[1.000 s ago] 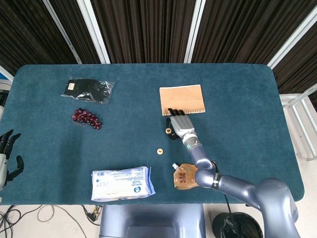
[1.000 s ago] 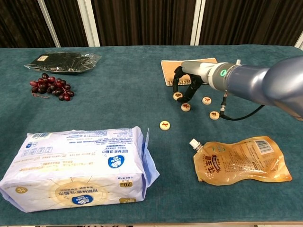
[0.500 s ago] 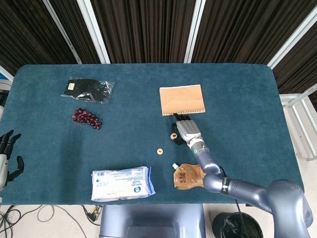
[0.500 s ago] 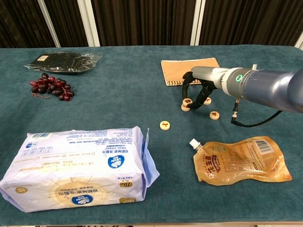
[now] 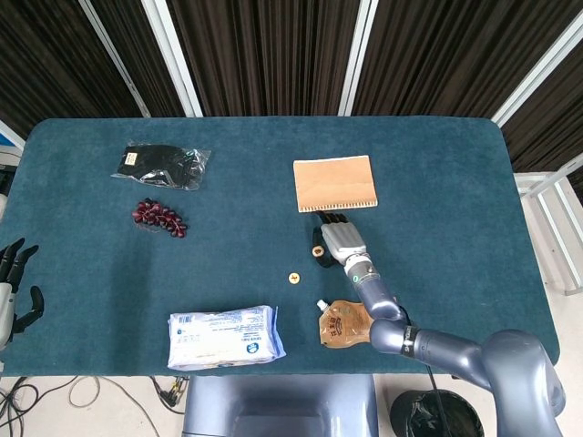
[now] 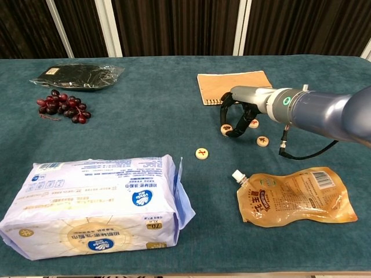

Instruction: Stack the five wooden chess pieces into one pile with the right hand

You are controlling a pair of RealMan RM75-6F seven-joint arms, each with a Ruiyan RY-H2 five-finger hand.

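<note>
Small round wooden chess pieces lie on the blue table (image 6: pixel 145 110). My right hand (image 6: pixel 240 113) (image 5: pixel 339 238) arches over one piece (image 6: pixel 226 128) (image 5: pixel 318 249), thumb on its right and fingertips on its left, pinching it. That piece looks thick, as if it sits on another one. Loose pieces lie apart: one (image 6: pixel 253 123) under the hand's far side, one (image 6: pixel 262 141) to the right, and one (image 6: pixel 201 153) (image 5: pixel 293 278) to the left front. My left hand (image 5: pixel 16 278) hangs at the table's left edge, fingers apart and holding nothing.
A tan notebook (image 6: pixel 232 84) lies just behind the right hand. A brown spouted pouch (image 6: pixel 295 197) lies in front of it. A wipes pack (image 6: pixel 98 200) fills the front left. Grapes (image 6: pixel 62 106) and a black packet (image 6: pixel 75 75) are at the back left.
The right hand carried a piece from beside the notebook forward onto the piece in front of it and lowered it. The other three pieces have not moved.
</note>
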